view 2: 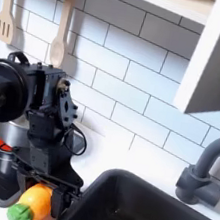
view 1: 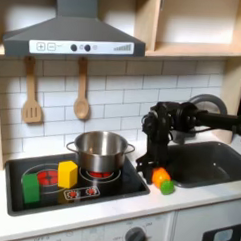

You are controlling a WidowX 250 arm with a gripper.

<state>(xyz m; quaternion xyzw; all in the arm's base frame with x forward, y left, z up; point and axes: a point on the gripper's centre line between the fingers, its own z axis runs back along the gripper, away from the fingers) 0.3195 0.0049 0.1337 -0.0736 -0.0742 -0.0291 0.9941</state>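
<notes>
On the white counter (view 1: 188, 201) of a toy kitchen, a dark sink basin (view 1: 215, 163) is set at the first exterior view's right and a black stovetop (view 1: 20, 169) at its left. A shiny steel pot (view 1: 100, 149) is placed on the red burner, with a yellow block (view 1: 67, 174) and a green block (view 1: 31, 187) beside it. The black gripper (view 2: 45, 177) is lowered over a small orange-and-green toy vegetable (view 2: 31, 202) lying between stove and sink; the fingers are seen flanking it, though a firm pinch cannot be confirmed.
</notes>
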